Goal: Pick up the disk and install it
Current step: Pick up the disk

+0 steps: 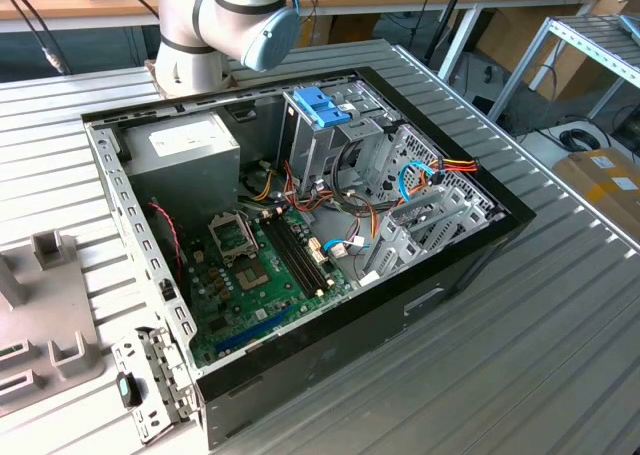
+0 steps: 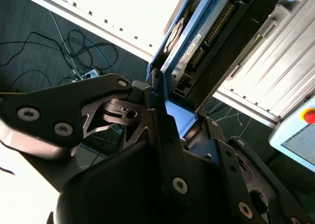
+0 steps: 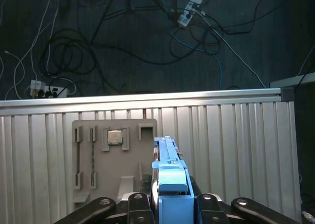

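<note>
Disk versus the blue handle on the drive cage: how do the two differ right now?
The disk is clamped in the gripper, seen edge-on in the first wrist view; the blue handle sits atop the metal cage inside the open case. The disk shows a dark body with connector pins in the second wrist view, only edged in blue; the blue handle is blue throughout. Both share the same bright blue plastic.
</note>
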Robot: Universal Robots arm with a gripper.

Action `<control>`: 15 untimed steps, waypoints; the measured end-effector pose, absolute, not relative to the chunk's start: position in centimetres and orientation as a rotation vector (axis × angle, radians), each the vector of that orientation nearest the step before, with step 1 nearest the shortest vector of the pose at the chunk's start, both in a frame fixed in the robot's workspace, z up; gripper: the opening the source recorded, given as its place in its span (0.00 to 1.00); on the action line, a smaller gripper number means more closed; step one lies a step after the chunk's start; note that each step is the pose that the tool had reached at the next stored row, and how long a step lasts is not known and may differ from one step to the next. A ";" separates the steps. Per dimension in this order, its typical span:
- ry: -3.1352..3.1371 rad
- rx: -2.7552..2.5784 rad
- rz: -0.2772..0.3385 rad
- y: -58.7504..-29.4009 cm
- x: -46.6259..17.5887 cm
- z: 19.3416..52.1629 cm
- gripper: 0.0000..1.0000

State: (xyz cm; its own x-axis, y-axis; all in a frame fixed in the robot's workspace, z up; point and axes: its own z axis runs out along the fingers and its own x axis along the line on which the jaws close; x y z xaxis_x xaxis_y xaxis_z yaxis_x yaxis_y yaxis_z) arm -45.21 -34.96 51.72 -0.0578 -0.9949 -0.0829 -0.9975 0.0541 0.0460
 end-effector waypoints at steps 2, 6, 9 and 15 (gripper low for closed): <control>2.260 -2.136 0.141 -35.0 -45.2 51.9 0.37; 2.260 -2.136 0.141 -35.0 -45.2 52.2 0.37; 2.259 -2.136 0.141 -35.0 -45.2 52.3 0.37; 2.259 -2.136 0.142 -35.0 -45.2 52.3 0.37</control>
State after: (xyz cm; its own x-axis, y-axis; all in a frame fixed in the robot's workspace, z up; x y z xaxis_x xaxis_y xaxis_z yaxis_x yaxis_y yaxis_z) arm -45.21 -34.96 52.34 -0.0578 -0.9948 -0.0836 -0.9975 0.0541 0.0460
